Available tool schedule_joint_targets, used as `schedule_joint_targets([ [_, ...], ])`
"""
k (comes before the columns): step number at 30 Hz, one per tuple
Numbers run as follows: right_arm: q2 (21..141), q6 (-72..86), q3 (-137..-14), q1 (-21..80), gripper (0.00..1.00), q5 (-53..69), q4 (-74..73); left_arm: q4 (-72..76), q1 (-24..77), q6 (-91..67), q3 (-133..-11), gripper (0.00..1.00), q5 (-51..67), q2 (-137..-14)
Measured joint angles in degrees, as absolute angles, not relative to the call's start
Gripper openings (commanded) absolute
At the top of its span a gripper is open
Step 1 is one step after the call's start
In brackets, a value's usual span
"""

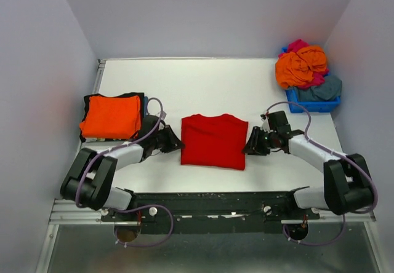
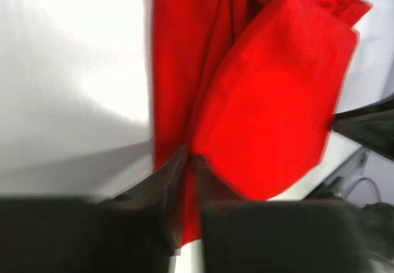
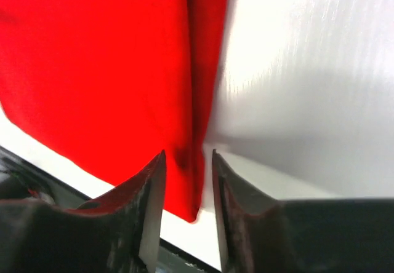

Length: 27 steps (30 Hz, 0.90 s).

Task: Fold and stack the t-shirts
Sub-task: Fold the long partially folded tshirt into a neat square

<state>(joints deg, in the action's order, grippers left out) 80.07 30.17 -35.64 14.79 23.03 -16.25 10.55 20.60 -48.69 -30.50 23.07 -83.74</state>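
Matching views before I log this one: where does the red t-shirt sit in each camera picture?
Top external: red t-shirt mid-picture, folded flat.
Left wrist: centre and right of the picture, its edge running down into the left claw.
Right wrist: left half, its edge between the fingers of the right claw.
Shared landmark: the white table beside the shirt's edge.

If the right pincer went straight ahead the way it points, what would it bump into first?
The red t-shirt. Its folded edge lies between the open fingers of the right pincer, so any push forward would probably run straight into that cloth.
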Motion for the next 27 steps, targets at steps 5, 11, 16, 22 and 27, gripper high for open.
schedule_joint_targets([
  [5,71.61,29.36,-34.5,14.79,0.48,19.97,-18.22,4.75,20.69,-47.75,-24.32,0.8,20.12,-72.77],
  [11,73.67,28.18,-38.52,14.79,0.43,17.3,-19.09,-1.61,20.71,-43.92,-30.2,0.68,14.22,-66.94],
  [16,79.35,27.81,-42.94,14.79,0.43,16.1,-18.0,0.73,20.71,-42.35,-35.79,0.63,13.26,-69.49],
  [22,85.78,27.55,-45.93,14.79,0.42,15.51,-16.49,3.4,20.91,-41.3,-40.95,0.63,13.26,-79.11],
  [27,89.3,27.33,-47.35,14.79,0.4,15.33,-15.81,3.99,21.54,-40.88,-43.4,0.61,13.34,-84.62],
])
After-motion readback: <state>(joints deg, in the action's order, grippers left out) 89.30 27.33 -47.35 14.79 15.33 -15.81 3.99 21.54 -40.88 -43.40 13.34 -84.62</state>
